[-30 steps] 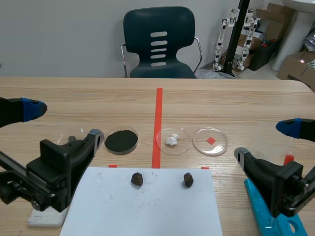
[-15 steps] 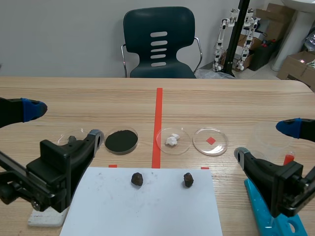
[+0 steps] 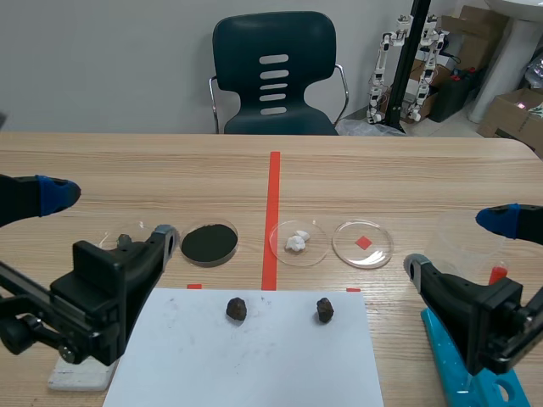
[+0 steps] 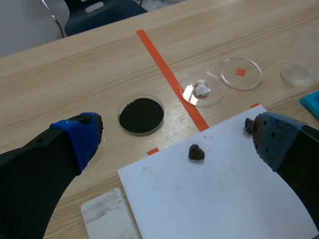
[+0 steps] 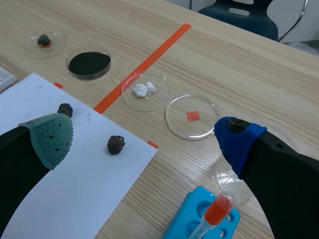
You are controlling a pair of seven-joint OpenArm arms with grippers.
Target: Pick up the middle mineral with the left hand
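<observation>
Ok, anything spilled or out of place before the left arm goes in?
Nothing stands out. The middle mineral and right mineral lie apart on the paper, the powder is all inside its dish, and only faint smudges mark the paper.

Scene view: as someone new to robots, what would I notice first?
The left gripper and right gripper, bulky and black, stand open at either side of the table. Between them a white sheet carries one dark mineral and a second mineral. Beyond it sits a dish of black powder.
</observation>
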